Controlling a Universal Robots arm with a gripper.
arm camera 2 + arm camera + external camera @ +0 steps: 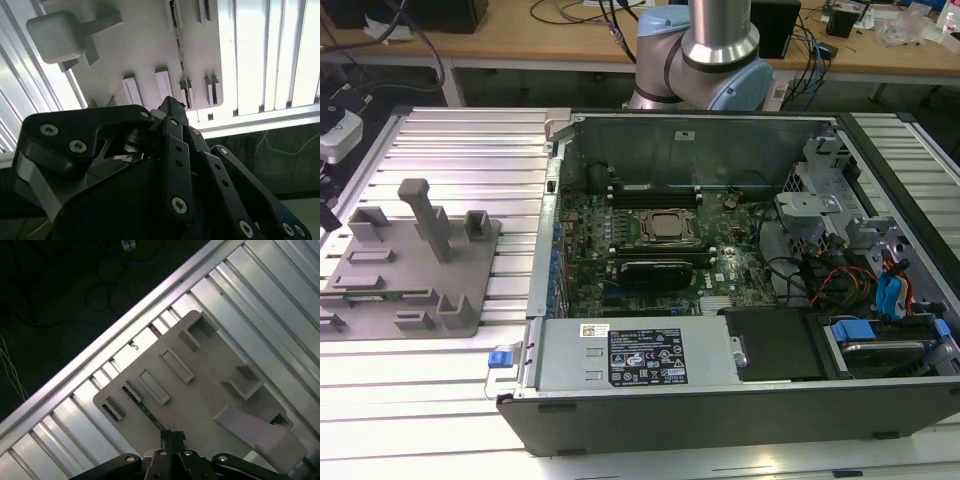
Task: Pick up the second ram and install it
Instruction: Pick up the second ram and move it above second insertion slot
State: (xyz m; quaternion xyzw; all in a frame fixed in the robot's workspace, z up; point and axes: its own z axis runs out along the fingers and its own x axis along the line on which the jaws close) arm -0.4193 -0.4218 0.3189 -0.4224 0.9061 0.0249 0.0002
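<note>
The second ram [382,294] is a thin green stick standing on edge in a slot of the grey tray [470,300], at the exterior view's left. In the first wrist view the ram [145,411] runs as a narrow green line across the tray [210,405]. The second wrist view shows it edge-on [180,60]. My gripper [173,436] hangs well above the tray, over the ram's near end, shut with nothing in it; its black body [172,107] fills the foreground. The arm's base [715,50] stands behind the computer case.
The open computer case [620,405] lies at the exterior view's middle and right, with the motherboard [650,235], its long black memory slots [650,190] and a black card [655,270]. A tall peg [425,215] rises from the tray. Ribbed metal table [470,150] surrounds everything.
</note>
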